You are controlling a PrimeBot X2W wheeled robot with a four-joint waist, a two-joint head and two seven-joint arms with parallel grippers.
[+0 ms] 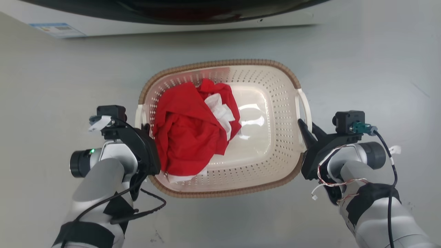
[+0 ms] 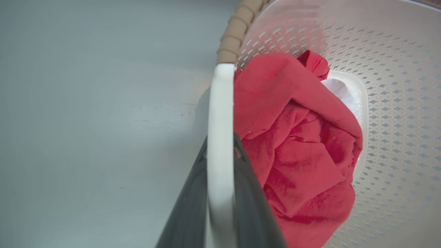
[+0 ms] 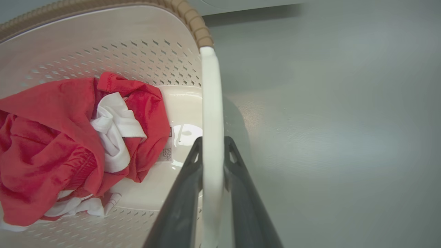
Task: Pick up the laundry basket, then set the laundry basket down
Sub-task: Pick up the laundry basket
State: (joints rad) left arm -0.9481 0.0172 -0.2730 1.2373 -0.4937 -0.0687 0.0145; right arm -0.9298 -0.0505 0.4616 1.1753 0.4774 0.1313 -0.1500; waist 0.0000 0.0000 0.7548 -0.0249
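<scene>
The laundry basket (image 1: 275, 103) sits centre frame over the grey floor (image 1: 361, 69). My left end effector (image 2: 220, 144) is clamped on its left handle (image 2: 220, 103), right end effector (image 3: 213, 144) on the right handle (image 3: 212, 103): both sides, so it should lift level.

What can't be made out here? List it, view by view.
- Head view: the washing machine is cut off by the top edge.
- Head view: the left handle of the laundry basket is mostly hidden by the left gripper.
- The basket's own walls hide its underside, so lifted or resting cannot be told.
- Right wrist view: the tag beside the red garment is too small to read.
</scene>
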